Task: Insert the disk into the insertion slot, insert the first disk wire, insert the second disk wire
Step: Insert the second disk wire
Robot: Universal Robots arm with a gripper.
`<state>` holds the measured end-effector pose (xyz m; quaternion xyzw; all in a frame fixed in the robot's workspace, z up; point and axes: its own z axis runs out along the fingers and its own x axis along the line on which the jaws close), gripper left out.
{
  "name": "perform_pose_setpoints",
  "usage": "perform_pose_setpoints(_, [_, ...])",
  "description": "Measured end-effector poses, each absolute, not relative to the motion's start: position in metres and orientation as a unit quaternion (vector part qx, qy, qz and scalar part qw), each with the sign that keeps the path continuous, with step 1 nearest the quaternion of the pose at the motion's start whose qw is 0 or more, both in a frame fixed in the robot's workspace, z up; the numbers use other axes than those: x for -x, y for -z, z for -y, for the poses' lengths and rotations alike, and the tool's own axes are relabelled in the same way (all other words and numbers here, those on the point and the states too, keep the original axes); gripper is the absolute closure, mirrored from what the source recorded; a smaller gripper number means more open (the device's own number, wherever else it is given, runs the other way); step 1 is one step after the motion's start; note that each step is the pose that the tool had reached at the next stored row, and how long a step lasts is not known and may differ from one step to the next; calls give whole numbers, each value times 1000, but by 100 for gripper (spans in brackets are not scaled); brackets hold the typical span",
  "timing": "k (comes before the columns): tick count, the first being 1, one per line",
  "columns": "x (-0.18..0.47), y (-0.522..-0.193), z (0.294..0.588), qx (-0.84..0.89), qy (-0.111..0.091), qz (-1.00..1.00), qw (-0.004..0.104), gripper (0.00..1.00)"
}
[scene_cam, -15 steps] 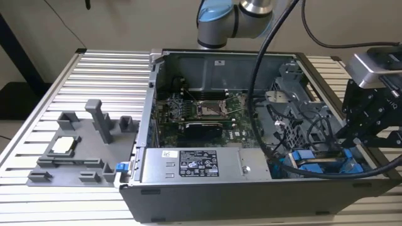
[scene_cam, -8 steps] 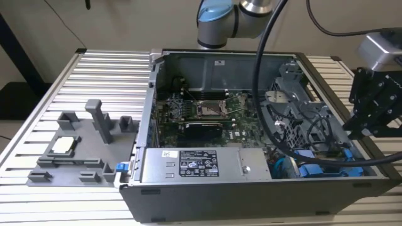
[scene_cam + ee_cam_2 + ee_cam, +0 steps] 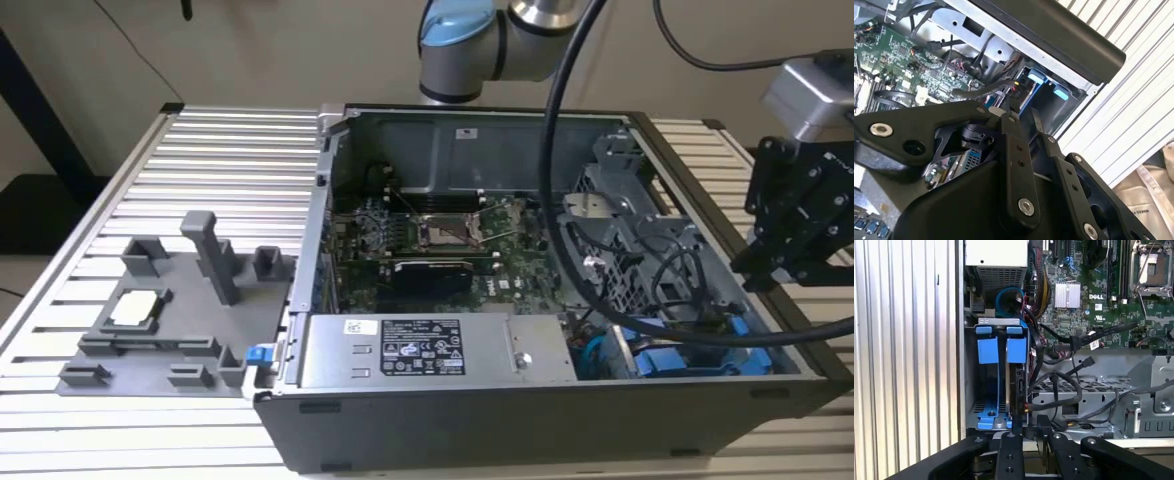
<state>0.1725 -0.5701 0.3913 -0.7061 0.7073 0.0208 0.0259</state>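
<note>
The disk (image 3: 1016,385) stands edge-on inside the insertion slot (image 3: 970,390), the dark grey cage at the case's corner. Its blue carrier bracket (image 3: 1016,349) shows at the top, and the blue also shows in the exterior view (image 3: 681,358). Black wires (image 3: 1064,390) loop right beside the cage. One small black plug (image 3: 1028,408) lies against the disk's edge; I cannot tell if it is seated. My gripper (image 3: 1031,436) hovers just off the disk's end, with a dark block at its tip. In the exterior view the gripper (image 3: 763,278) hangs over the case's right wall.
A second blue bracket (image 3: 986,347) fills the neighbouring bay. The green board (image 3: 441,235) with its silver socket and the grey box with a sticker (image 3: 420,350) lie inside the open case. A grey fixture plate (image 3: 160,320) sits on the slatted table at the exterior view's left.
</note>
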Motion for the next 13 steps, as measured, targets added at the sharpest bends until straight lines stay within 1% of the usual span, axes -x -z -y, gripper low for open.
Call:
perform_pose_setpoints(5, [-173, -391, 561, 706, -21, -707, 26, 73])
perform_pose_setpoints(13, [-172, -391, 534, 706, -21, -707, 26, 73])
